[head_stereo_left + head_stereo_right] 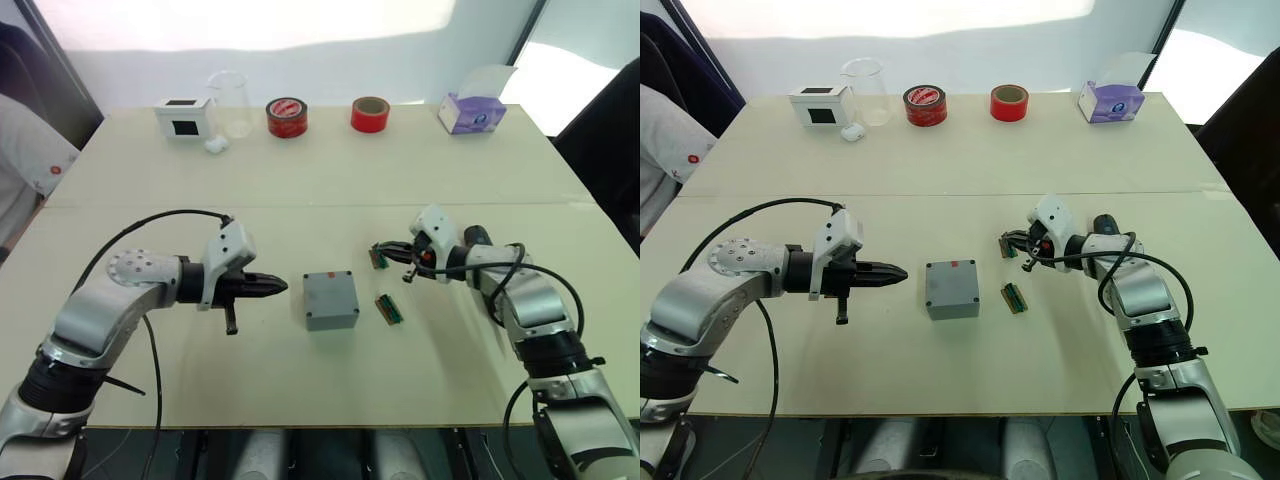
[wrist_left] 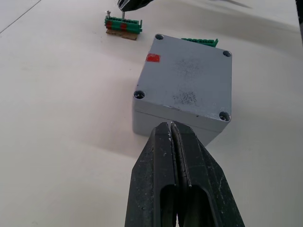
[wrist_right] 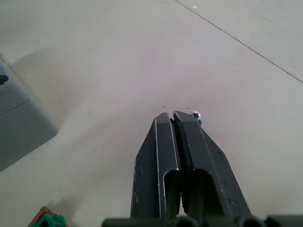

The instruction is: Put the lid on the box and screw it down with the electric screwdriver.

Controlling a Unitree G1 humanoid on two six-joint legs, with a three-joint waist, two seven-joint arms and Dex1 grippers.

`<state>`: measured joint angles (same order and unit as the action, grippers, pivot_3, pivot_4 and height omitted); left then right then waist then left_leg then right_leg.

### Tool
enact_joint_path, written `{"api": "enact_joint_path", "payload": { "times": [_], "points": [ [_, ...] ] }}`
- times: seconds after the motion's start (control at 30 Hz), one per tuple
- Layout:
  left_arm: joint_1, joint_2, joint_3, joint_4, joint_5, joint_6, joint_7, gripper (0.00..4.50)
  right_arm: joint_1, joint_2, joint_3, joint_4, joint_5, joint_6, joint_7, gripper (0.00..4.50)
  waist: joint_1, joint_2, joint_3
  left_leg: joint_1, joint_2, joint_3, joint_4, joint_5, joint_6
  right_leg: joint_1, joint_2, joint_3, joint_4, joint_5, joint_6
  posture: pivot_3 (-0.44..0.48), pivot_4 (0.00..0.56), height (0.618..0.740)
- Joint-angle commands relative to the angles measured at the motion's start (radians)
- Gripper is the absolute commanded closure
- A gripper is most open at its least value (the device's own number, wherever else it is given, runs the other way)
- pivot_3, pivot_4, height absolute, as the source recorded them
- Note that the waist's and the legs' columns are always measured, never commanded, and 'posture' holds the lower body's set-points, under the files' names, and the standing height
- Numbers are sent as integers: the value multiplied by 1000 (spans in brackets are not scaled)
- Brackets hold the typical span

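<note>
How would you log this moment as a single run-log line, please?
box: centre of table, lid on | left gripper: shut, empty, pointing at box | right gripper: shut, by green terminal block

I have the box (image 1: pixel 331 299) near the table's (image 1: pixel 300 385) middle, lid (image 2: pixel 189 82) already on it. From the box, my left gripper (image 1: pixel 277 287) sits close at nine o'clock, pointing at it. One terminal block (image 1: pixel 388 308) lies just beside the box at three o'clock, another (image 1: pixel 379 257) at two o'clock under my right gripper (image 1: pixel 386 251). Along the far edge, eleven to one o'clock: white box (image 1: pixel 184 117), beaker (image 1: pixel 230 103), two tape rolls (image 1: pixel 287 117) (image 1: pixel 370 114), tissue box (image 1: pixel 473 111).
</note>
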<state>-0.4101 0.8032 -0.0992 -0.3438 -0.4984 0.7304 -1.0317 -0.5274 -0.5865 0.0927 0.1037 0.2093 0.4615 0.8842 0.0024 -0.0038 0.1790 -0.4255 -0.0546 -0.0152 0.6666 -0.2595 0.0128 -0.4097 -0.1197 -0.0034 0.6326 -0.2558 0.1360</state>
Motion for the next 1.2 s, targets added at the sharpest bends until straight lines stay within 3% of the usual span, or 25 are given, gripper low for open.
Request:
{"api": "enact_joint_path", "payload": {
  "times": [0.03, 0.17, 0.3, 0.47, 0.67, 1.2],
  "points": [
    [-2, 2, 18, -25, -8, -7, 3, 4500, -30, -22, -46, -51, 23, -1, 2, 4472, 0, 0, 0, 0, 0, 0, 0, 0, 0, 0, 0, 0, 0, 0, 0, 0, 150, 740],
    [-3, 3, 20, -24, -12, -8, 1, 4500, -25, -23, -79, -134, 72, 66, 0, 4472, 0, 0, 0, 0, 0, 0, 0, 0, 0, 0, 0, 0, 0, 0, 0, 0, 150, 740],
    [-15, 25, 36, -38, -33, 8, -13, 4500, 9, -14, -116, -348, 186, 216, -20, 4472, 0, 0, 0, 0, 0, 0, 0, 0, 0, 0, 0, 0, 0, 0, 0, 0, 150, 740],
    [-15, 38, 41, -52, -44, 17, -18, 4500, 40, 5, -89, -449, 229, 282, -59, 4472, 5, 0, 0, 0, 0, 0, 0, 0, 1, 0, 0, 0, 0, 0, 0, 0, 150, 740],
    [-20, 41, 41, -63, -49, 27, -8, 4500, 79, 19, -22, -486, 226, 299, -70, 4472, 5, 0, 0, 0, 0, 0, 0, 0, 1, 0, 0, 0, 0, 0, 0, 0, 150, 740],
    [-13, 41, 35, -61, -43, 26, -4, 4500, 106, -2, 9, -452, 204, 270, -57, 4472, 5, 0, 0, 0, 0, 0, 0, 0, 1, 0, 0, 0, 0, 0, 0, 0, 150, 740]
  ]
}}
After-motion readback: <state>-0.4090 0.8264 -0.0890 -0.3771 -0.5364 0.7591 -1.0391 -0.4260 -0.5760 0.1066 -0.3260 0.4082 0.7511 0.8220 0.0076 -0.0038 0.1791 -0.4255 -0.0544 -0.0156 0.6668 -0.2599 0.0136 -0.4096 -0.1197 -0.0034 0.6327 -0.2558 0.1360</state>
